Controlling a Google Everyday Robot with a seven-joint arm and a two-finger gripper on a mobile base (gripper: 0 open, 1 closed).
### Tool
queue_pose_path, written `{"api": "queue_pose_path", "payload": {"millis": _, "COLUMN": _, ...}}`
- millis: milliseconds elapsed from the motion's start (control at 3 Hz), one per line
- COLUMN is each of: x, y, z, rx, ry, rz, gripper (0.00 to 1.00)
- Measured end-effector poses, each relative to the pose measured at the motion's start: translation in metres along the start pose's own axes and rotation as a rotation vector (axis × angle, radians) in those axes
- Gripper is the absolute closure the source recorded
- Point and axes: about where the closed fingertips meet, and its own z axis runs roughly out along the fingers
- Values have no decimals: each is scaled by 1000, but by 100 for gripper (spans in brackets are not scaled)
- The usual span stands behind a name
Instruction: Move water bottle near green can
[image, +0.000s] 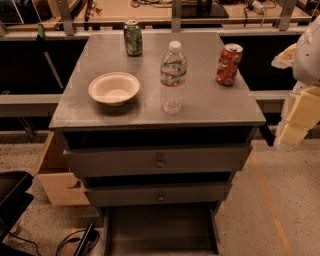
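Note:
The water bottle (173, 77) is tall and clear with a white cap and a red-banded label. It stands upright on the grey cabinet top (200, 107), near the middle and toward the front. The green can (133, 37) stands upright at the back, to the left of the bottle and well apart from it. My gripper (298, 117), pale yellow, hangs at the right edge of the view, off the cabinet's right side. It is level with the front edge, far from the bottle, and holds nothing that I can see.
A white bowl (114, 88) sits on the left of the top. A red-orange soda can (228, 64) stands at the right rear. Below the top are two shut drawers (159, 162). A workbench with cables (150, 10) runs behind the cabinet.

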Motion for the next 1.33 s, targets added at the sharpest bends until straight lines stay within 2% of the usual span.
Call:
{"api": "queue_pose_path", "payload": {"millis": 333, "x": -1, "y": -1, "z": -1, "rx": 7, "ry": -6, "rz": 1, "gripper": 0}}
{"api": "queue_pose_path", "payload": {"millis": 667, "x": -8, "y": -12, "z": 13, "rx": 41, "ry": -154, "rz": 67, "gripper": 0}}
{"api": "queue_pose_path", "payload": {"millis": 1000, "x": -5, "y": -30, "z": 50, "rx": 60, "ry": -376, "rz": 133, "gripper": 0}}
{"api": "queue_pose_path", "payload": {"millis": 1333, "x": -27, "y": -63, "z": 69, "rx": 133, "ry": -639, "rz": 150, "gripper": 0}}
